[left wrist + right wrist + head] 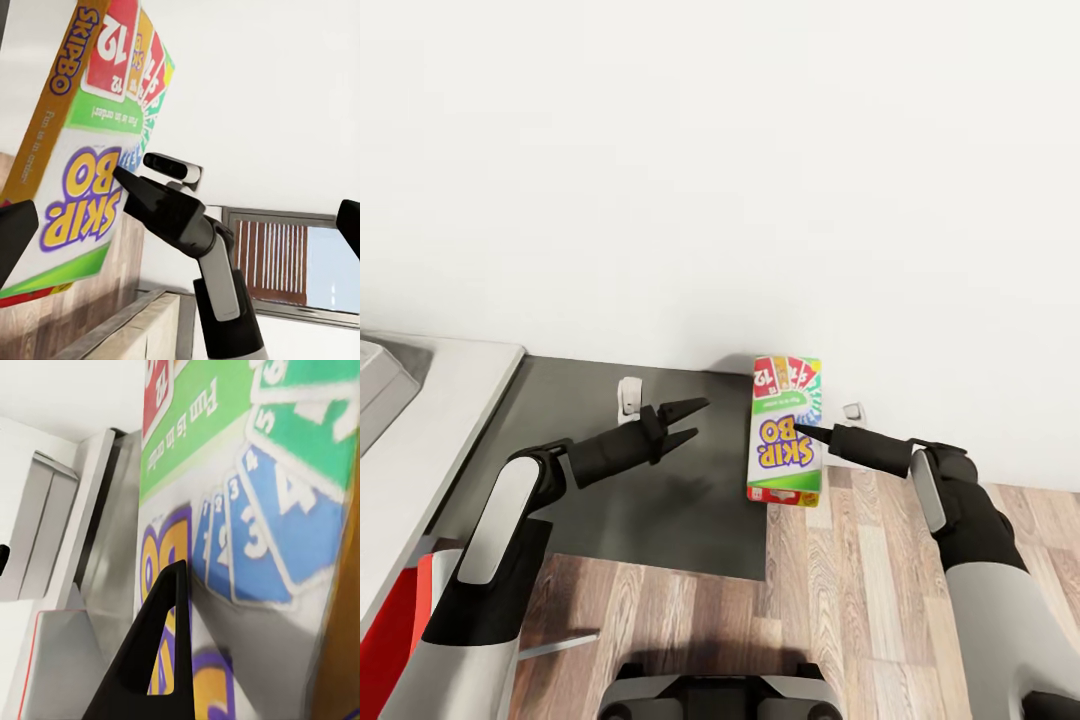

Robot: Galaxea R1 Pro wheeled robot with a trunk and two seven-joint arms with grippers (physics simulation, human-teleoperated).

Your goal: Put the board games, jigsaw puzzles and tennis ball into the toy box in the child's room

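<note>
- The Skip-Bo box (pixel 786 430) hangs at the right gripper (pixel 803 430), above the right edge of the dark table section (pixel 660 500).
- The left gripper (pixel 685 423) is left of the box, apart.
- The light table top (pixel 420 440) lies far left, a bin's corner (pixel 380 385) on it.
- The wall (pixel 760 170) stands behind.

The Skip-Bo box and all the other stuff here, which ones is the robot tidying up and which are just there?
For the job:
- Skip-Bo box, held by the right hand
- toy box, just its corner showing
- table

Just there:
- wall
- wooden floor
- window
</note>
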